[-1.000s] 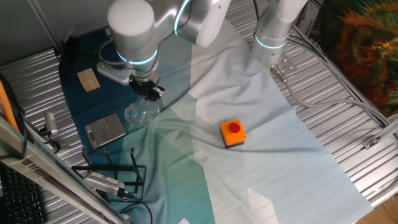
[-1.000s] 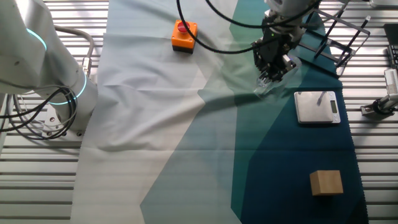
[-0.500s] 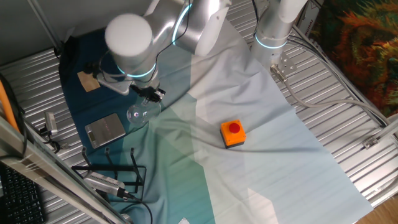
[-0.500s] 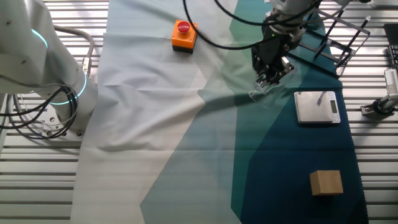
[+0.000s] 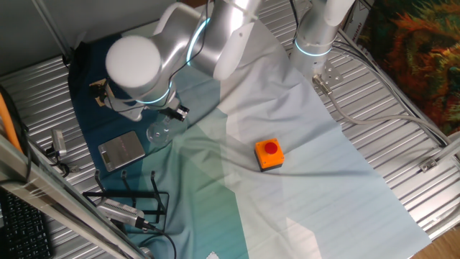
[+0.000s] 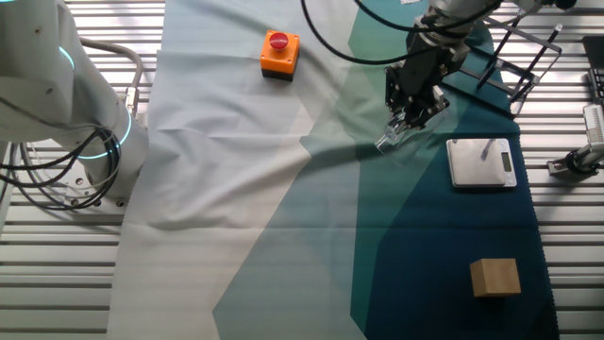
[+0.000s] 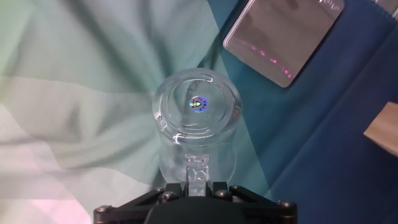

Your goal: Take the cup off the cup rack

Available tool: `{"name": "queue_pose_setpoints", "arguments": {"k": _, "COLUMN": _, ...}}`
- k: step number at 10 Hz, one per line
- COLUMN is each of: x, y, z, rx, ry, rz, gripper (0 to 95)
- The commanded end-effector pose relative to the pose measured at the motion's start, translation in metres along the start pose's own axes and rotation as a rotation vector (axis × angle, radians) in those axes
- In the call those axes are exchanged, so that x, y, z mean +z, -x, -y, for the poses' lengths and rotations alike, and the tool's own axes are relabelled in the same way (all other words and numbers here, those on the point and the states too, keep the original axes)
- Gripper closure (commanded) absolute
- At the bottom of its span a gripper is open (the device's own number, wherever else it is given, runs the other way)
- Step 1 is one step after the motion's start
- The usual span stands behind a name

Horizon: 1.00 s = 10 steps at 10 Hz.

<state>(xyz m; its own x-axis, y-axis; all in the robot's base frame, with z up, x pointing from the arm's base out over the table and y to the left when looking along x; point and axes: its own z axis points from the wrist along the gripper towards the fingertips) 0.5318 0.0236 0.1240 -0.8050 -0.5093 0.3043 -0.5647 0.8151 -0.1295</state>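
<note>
Cup sits pinched in my gripper, the fingers closed on its handle, as far as the hand view lets me judge. Its long axis runs straight out from the fingers, base facing up toward the hand camera, rim toward the cloth. From the fixed views the glass hangs low over the teal part of the cloth, just beside the grey metal square, well apart from the wire rack. I judge it already off the rack.

The arm reaches down over the counter, its pincer clamped on the cup, fingers pointing downward.
</note>
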Motion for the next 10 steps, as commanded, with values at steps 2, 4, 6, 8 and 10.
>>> {"name": "queue_pose_setpoints", "arguments": {"k": 2, "x": 0.0009, "y": 0.0010, "z": -0.0021, "rx": 0.008, "ry": 0.013, "rz": -0.019, "gripper": 95.0}}
{"name": "queue_pose_setpoints", "arguments": {"k": 4, "x": 0.0012, "y": 0.0035, "z": -0.0056, "rx": 0.018, "ry": 0.015, "rz": -0.020, "gripper": 95.0}}
{"name": "queue_pose_setpoints", "arguments": {"k": 6, "x": 0.0026, "y": 0.0067, "z": -0.0093, "rx": 0.027, "ry": 0.017, "rz": -0.031, "gripper": 95.0}}
{"name": "queue_pose_setpoints", "arguments": {"k": 8, "x": 0.0050, "y": 0.0084, "z": -0.0103, "rx": 0.024, "ry": 0.014, "rz": -0.034, "gripper": 95.0}}
{"name": "queue_pose_setpoints", "arguments": {"k": 10, "x": 0.0068, "y": 0.0095, "z": -0.0103, "rx": 0.024, "ry": 0.015, "rz": -0.043, "gripper": 95.0}}
